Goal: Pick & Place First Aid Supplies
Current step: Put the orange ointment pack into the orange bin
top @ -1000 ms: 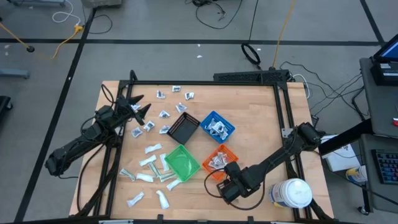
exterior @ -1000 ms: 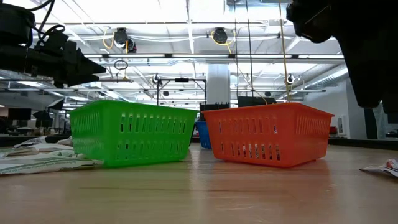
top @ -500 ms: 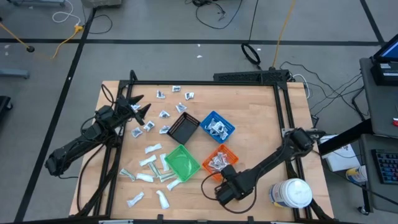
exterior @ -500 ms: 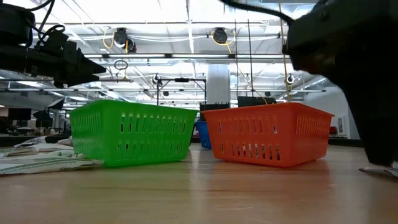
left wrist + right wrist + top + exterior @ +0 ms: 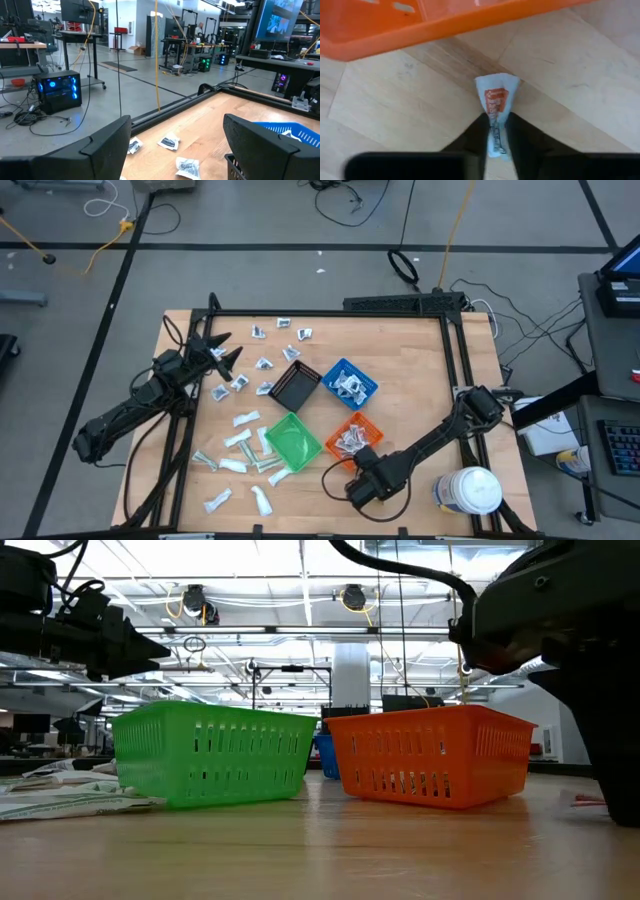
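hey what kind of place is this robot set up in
Most likely a robotics lab or open workshop. Cables trail across a taped concrete floor, a lit computer tower sits on the ground, and benches with monitors and metal frames fill the room behind the wooden table.

No word, number or brand can be made out anywhere. The small pale-blue flat packet (image 5: 495, 107) lying on the wooden worktop (image 5: 410, 105) bears an orange printed patch with white marks, but its lettering cannot be read. Other packets show only dark, unreadable print.
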Robot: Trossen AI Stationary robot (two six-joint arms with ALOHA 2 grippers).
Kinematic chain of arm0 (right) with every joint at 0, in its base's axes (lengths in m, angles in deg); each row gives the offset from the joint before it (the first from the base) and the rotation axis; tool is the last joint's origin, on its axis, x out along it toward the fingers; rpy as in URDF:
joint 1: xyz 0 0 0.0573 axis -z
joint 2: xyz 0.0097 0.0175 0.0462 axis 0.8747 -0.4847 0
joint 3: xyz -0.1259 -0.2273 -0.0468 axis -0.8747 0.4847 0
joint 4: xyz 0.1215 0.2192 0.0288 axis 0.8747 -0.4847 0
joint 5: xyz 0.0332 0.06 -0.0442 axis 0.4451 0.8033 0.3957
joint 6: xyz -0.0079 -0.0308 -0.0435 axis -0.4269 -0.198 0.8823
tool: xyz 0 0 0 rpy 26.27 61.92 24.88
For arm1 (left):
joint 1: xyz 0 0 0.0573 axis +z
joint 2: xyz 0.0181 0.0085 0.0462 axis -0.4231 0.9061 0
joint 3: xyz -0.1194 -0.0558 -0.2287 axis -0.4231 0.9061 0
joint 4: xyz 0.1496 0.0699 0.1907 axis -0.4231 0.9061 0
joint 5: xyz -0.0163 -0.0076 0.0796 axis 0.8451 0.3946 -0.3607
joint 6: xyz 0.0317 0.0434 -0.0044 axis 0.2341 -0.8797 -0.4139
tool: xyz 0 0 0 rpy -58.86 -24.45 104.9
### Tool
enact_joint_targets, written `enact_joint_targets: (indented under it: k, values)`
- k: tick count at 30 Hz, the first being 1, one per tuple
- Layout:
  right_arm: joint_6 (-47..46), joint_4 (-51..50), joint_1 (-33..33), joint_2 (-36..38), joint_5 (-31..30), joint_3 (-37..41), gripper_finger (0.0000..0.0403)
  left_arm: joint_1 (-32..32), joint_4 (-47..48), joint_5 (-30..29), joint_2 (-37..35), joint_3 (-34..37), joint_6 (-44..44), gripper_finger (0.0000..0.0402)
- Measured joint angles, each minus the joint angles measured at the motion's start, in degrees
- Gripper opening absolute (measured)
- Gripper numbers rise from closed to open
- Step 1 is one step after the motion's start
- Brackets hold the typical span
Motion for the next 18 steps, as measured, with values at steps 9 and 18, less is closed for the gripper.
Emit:
enact_joint_targets:
  k: [9,18]
  values:
    - [10.3,-4.59,0.42,6.47,0.25,0.31,0.001,-0.02,-0.02,0.0,0.0,0.02,-0.01,0.0324]
    - [45.03,-8.82,3.15,15.98,3.09,0.17,0.0003,0.0,-0.02,0.0,0.0,0.0,0.0,0.0324]
